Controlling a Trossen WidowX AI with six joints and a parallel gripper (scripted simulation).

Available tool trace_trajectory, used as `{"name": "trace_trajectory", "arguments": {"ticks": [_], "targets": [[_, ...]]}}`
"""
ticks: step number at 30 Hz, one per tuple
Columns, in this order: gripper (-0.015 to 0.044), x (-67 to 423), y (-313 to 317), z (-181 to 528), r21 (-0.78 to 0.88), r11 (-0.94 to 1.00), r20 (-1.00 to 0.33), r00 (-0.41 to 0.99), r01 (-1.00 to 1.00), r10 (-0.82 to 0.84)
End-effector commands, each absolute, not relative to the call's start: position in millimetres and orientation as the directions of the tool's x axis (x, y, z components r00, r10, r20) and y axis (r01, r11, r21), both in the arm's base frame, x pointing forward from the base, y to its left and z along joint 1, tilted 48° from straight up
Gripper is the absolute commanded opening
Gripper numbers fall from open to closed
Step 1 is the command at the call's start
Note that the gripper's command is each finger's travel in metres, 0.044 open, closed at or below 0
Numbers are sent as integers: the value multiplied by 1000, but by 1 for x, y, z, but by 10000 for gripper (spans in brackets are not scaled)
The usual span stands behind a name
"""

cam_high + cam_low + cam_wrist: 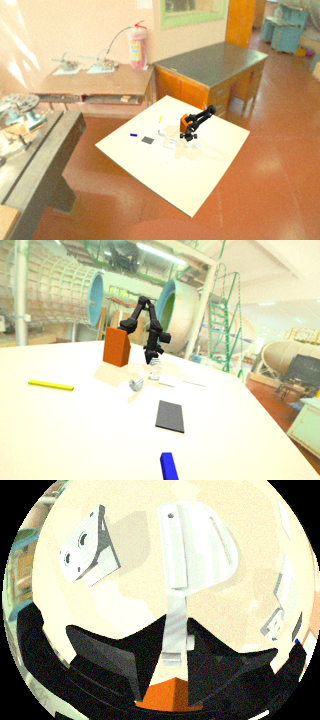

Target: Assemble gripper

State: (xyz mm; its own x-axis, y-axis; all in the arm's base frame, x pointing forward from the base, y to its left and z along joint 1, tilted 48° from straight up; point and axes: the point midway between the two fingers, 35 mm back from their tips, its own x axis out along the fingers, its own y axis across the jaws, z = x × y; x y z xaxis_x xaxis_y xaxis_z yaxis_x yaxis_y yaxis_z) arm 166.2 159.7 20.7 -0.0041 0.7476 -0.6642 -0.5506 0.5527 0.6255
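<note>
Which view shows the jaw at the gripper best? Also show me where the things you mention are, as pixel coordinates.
Wrist: the jaw (176, 625) fills the gap between the gripper's (165, 660) fingers. Exterior shows only its far part, behind the gripper (147, 361); top, a tiny pale patch.
</note>
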Motion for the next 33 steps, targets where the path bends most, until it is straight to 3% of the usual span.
{"name": "trace_trajectory", "arguments": {"ticks": [1, 33], "targets": [[38, 166, 159, 20, 624, 558, -668, -2, -548, 745], [37, 169, 152, 27, 632, 566, -665, 6, -529, 747]]}}
